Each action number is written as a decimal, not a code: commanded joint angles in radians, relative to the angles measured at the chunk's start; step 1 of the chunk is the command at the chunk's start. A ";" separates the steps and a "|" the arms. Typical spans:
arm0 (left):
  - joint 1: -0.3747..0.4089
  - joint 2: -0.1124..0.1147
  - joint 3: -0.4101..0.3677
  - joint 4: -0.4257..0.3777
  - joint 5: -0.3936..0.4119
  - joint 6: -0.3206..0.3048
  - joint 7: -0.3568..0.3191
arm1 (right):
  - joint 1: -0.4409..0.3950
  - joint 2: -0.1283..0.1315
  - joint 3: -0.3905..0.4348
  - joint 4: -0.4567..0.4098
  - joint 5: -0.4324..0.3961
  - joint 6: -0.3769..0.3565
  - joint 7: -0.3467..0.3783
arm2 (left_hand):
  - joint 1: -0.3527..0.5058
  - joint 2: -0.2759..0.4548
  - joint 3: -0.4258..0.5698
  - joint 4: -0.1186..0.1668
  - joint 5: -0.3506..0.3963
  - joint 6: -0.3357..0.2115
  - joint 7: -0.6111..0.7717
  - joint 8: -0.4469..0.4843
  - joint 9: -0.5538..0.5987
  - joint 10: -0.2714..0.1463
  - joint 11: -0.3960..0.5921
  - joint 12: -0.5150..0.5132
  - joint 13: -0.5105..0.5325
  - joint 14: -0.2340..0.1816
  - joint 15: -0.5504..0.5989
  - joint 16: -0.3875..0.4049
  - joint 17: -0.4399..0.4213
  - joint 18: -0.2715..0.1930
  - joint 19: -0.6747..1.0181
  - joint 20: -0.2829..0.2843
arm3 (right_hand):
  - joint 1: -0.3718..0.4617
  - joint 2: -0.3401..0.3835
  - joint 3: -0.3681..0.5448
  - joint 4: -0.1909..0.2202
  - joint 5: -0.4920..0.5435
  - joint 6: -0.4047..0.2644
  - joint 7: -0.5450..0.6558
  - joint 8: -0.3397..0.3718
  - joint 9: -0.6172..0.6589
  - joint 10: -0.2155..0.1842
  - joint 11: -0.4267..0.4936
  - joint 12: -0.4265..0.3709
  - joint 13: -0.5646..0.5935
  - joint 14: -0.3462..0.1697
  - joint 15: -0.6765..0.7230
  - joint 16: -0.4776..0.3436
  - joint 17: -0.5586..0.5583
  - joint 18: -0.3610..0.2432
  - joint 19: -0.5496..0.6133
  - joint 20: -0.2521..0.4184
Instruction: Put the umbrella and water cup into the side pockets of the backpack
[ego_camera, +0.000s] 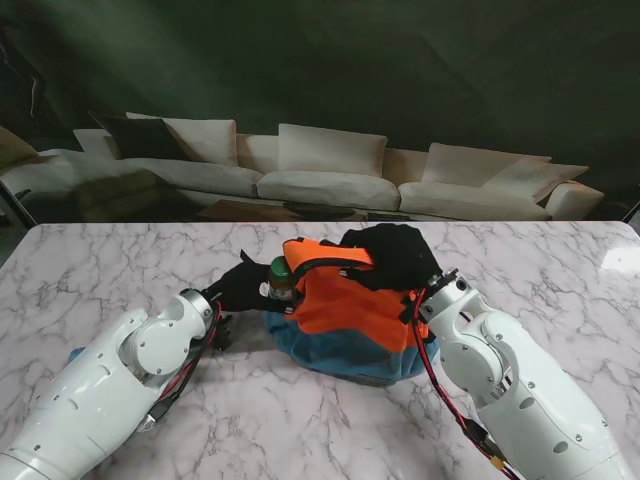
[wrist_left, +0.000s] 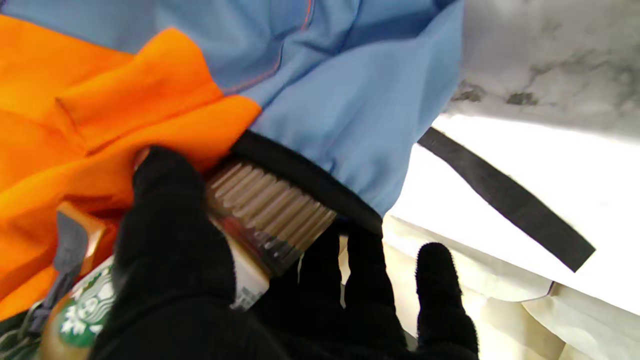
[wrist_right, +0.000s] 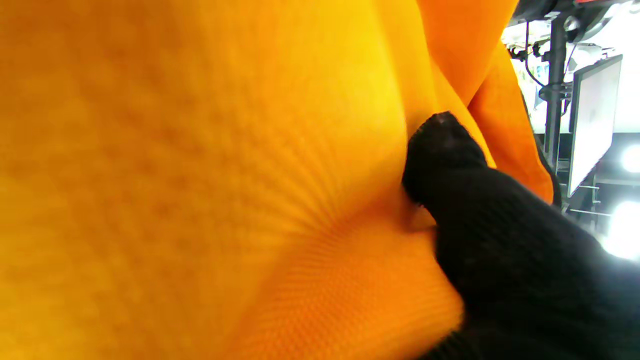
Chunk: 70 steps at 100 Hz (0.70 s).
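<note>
Water cup gripped by left robot hand, base entering elastic-rimmed side pocket of backpack on counter; insertion judged incomplete. Right robot hand pressed on orange fabric, grip indeterminate. Umbrella not visible.

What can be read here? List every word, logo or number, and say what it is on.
No words can be read.
Bottle in the left hand: green and white round logo on its label, lettering too blurred; small print near its ribbed section too small to read.
Backpack: no text seen.
</note>
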 joint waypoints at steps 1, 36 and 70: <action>0.001 0.011 0.001 0.019 0.004 0.020 -0.026 | -0.007 0.001 -0.002 0.003 -0.004 0.000 0.008 | -0.101 0.147 0.073 0.056 -0.053 0.022 -0.145 -0.061 -0.222 0.156 -0.199 -0.124 -0.104 0.182 -0.140 -0.071 -0.033 -0.007 -0.078 -0.033 | 0.127 0.110 0.097 0.045 0.072 -0.227 0.119 0.041 0.009 -0.040 0.001 0.002 0.047 -0.034 0.042 0.015 0.006 -0.031 0.005 0.019; 0.030 0.008 -0.025 -0.029 0.016 0.019 -0.002 | -0.006 0.001 0.000 0.001 -0.004 0.003 0.011 | -0.294 0.052 0.075 0.040 -0.256 0.044 -0.220 -0.050 -0.269 0.219 -0.241 -0.087 -0.141 0.238 -0.136 -0.126 -0.006 0.015 -0.146 -0.101 | 0.127 0.110 0.097 0.044 0.072 -0.228 0.119 0.041 0.009 -0.038 0.002 0.003 0.047 -0.033 0.043 0.015 0.006 -0.029 0.005 0.019; 0.107 -0.012 -0.077 -0.125 0.007 0.055 0.094 | -0.005 0.002 0.001 -0.002 -0.003 0.005 0.018 | -0.028 0.132 0.080 0.056 0.130 -0.023 -0.021 0.053 -0.159 0.179 -0.217 0.003 -0.088 0.236 -0.081 -0.062 0.019 0.051 -0.019 -0.100 | 0.128 0.110 0.097 0.045 0.071 -0.225 0.119 0.041 0.010 -0.037 0.004 0.004 0.047 -0.033 0.046 0.016 0.007 -0.028 0.007 0.020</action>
